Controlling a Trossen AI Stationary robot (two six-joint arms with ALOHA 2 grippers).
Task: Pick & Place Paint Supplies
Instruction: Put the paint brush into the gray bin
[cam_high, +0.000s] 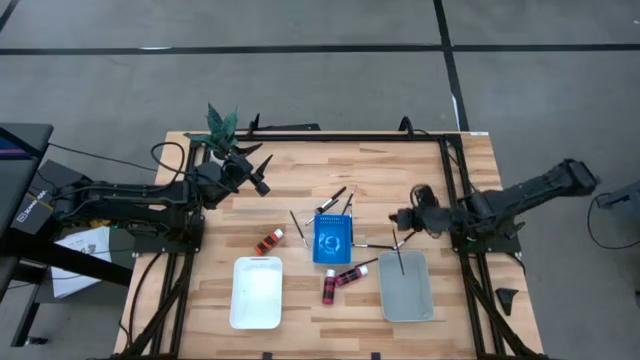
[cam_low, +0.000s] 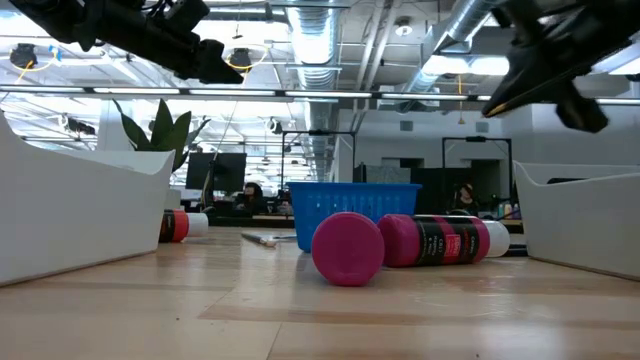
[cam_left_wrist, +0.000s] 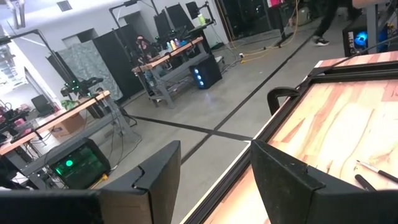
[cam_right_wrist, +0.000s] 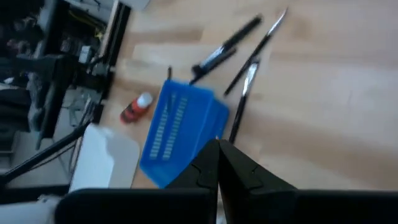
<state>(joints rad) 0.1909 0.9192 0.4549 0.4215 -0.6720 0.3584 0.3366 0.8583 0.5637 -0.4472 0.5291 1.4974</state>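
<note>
Brushes (cam_high: 335, 197) lie mid-table — left pincer (cam_high: 262, 176) partly open, right pincer (cam_high: 397, 217) closed on a brush.

The wooden table (cam_high: 300, 190) carries a blue rack (cam_high: 331, 239), two trays, red paint bottles and brushes.

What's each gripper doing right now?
Left gripper: open, empty, raised near the plant.
Right gripper: shut, holding a brush, near the blue rack.

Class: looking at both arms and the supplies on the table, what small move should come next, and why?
Probably the right gripper lowers its brush into the grey tray and lets go: its jaws are shut on a brush, the brush hangs over the grey tray, and the left gripper hovers farther off.
</note>
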